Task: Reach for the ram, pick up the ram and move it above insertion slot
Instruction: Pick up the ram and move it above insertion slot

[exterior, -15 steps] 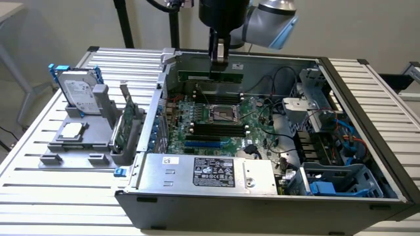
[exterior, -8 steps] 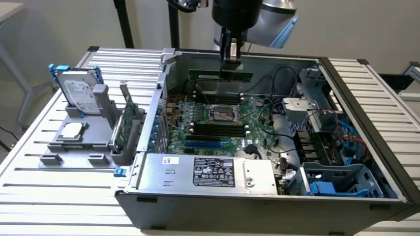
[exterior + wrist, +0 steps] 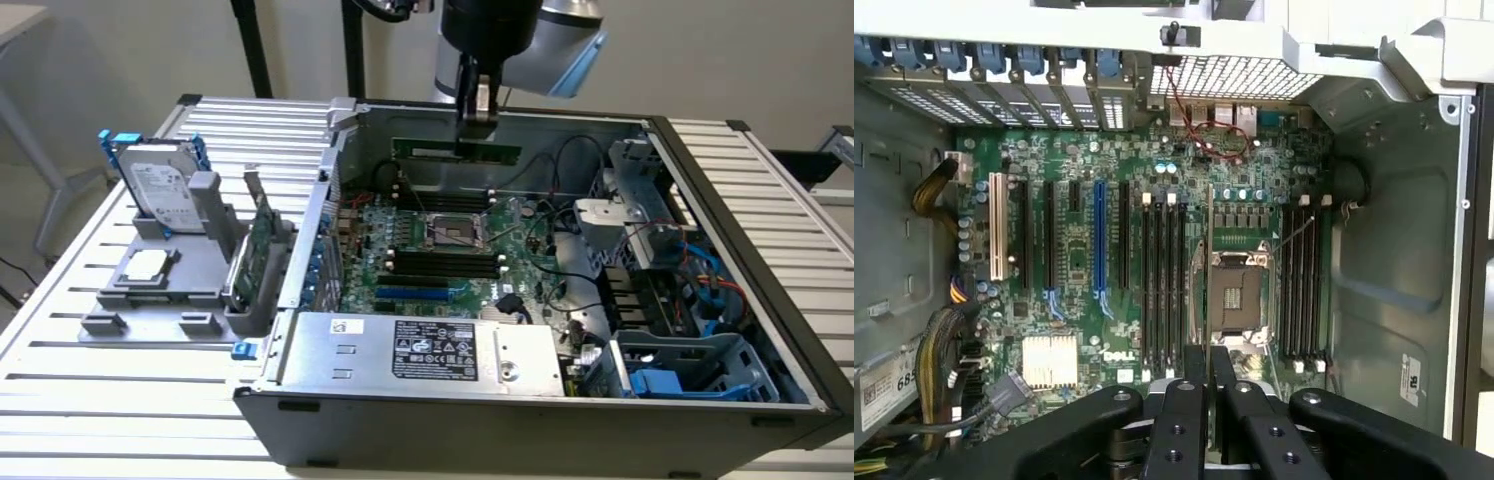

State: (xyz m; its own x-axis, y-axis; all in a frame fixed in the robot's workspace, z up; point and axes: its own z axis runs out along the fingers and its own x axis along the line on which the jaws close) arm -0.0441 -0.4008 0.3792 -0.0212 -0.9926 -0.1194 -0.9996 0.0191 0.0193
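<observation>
Gripper (image 3: 478, 128) fingers clamped on ram (image 3: 457, 150); ram long axis level, hanging above motherboard (image 3: 441, 250), memory slots (image 3: 434, 262) below.

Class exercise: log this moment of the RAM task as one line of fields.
gripper: shut on ram | position: lifted above open computer case, over motherboard | ram: not inserted

Black gripper (image 3: 1208, 365) fingers pressed close together, hanging over a green motherboard (image 3: 1154, 250). Just beyond the fingertips, the silver CPU socket (image 3: 1236, 295); black memory slots (image 3: 1164, 285) on one side, more slots (image 3: 1302, 285) on the other.
</observation>
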